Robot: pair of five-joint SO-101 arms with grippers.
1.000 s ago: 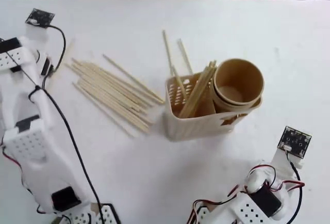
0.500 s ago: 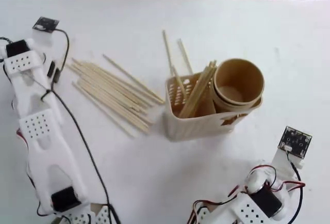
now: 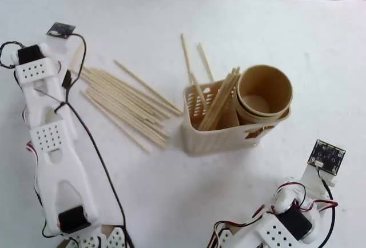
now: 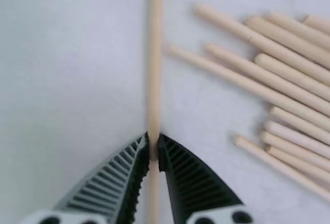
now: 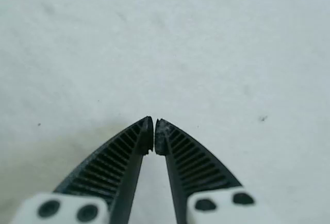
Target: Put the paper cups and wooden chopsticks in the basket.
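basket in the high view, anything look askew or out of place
Nothing is spilled or damaged. The stacked paper cups look a bit crooked in the basket. A loose pile of chopsticks lies beside it. The left gripper is shut on a single chopstick apart from the pile.

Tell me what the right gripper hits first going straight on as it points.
Likely the bare table; nothing else lies ahead of the right gripper, though depth is unclear.
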